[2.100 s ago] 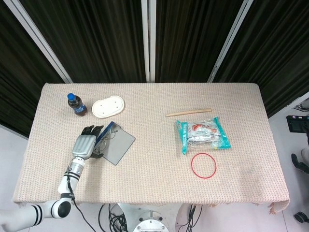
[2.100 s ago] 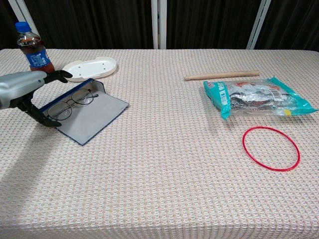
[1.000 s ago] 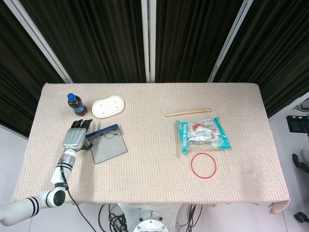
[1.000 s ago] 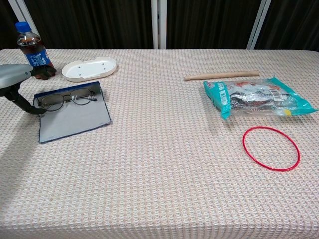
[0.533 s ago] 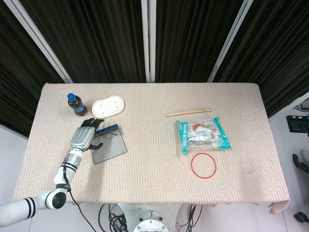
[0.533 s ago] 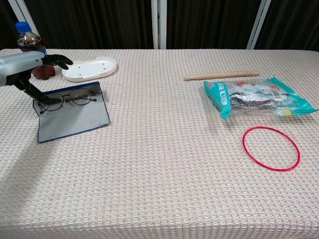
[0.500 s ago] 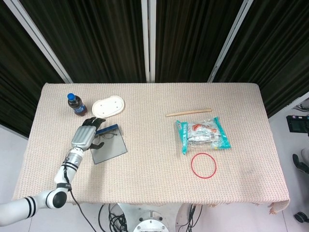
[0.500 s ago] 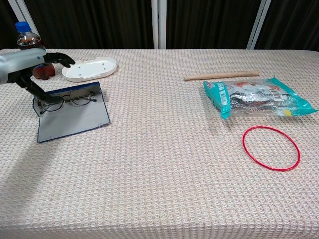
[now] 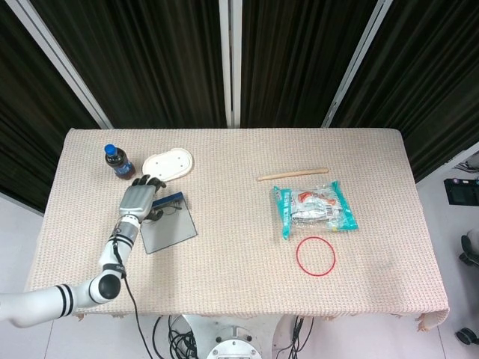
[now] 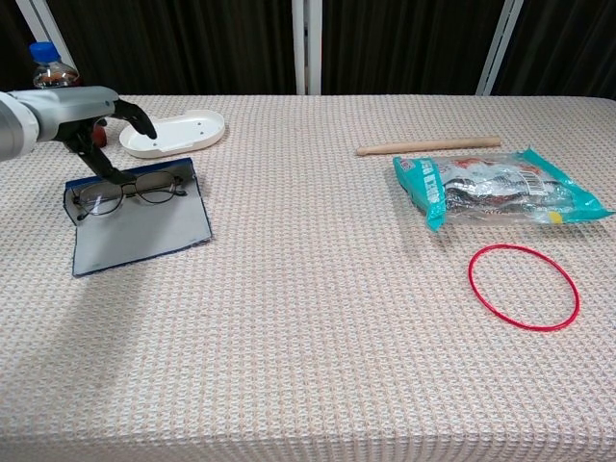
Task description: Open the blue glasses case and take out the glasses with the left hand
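While flat in the open case (image 10: 144,229), glasses (image 10: 130,191) crosswise (left hand (image 10: 85,108) above, fingers apart, empty).

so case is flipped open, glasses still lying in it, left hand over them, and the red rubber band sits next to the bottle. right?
Not quite. The red rubber band lies far across the table, just in front of the snack packet, not near the bottle. The chest view shows it. The rest holds: the blue glasses case is open, the glasses lie in it, and the left hand is over them.
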You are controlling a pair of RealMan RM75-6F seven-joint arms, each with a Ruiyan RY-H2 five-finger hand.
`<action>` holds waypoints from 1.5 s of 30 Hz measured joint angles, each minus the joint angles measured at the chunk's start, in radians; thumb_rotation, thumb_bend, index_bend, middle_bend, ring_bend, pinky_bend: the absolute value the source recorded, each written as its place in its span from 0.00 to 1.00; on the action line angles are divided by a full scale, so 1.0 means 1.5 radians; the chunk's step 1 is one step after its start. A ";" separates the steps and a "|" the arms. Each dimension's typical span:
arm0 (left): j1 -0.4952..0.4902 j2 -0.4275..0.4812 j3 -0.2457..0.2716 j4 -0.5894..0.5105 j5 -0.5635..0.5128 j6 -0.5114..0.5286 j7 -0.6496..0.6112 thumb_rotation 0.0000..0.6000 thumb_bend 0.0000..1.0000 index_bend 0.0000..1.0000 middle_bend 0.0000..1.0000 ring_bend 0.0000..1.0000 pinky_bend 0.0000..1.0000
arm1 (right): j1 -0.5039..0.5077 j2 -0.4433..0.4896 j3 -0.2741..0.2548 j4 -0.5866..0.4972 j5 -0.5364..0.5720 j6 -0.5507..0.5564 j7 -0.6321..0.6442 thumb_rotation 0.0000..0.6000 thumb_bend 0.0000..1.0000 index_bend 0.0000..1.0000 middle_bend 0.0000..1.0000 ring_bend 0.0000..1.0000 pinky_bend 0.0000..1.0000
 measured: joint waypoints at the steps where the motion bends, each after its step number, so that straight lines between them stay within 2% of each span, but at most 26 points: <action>1: -0.007 -0.002 0.001 0.003 -0.016 0.001 0.008 1.00 0.31 0.27 0.14 0.00 0.11 | 0.000 -0.001 0.000 0.001 0.001 -0.001 0.000 1.00 0.32 0.00 0.00 0.00 0.00; 9: -0.027 -0.011 0.011 0.029 -0.048 0.011 0.017 1.00 0.32 0.36 0.14 0.00 0.11 | 0.003 -0.005 -0.001 0.003 0.003 -0.005 -0.004 1.00 0.32 0.00 0.00 0.00 0.00; 19: -0.036 -0.027 0.026 0.058 -0.073 0.015 0.028 1.00 0.33 0.37 0.15 0.00 0.10 | 0.005 -0.007 -0.001 0.006 0.006 -0.009 -0.003 1.00 0.32 0.00 0.00 0.00 0.00; 37: -0.052 -0.052 0.028 0.106 -0.080 -0.010 0.016 1.00 0.35 0.43 0.15 0.00 0.10 | 0.007 -0.015 -0.001 0.023 0.015 -0.019 0.004 1.00 0.32 0.00 0.00 0.00 0.00; 45: -0.055 -0.058 0.027 0.120 -0.071 -0.012 0.009 1.00 0.38 0.52 0.16 0.00 0.10 | 0.006 -0.017 -0.001 0.028 0.018 -0.020 0.008 1.00 0.32 0.00 0.00 0.00 0.00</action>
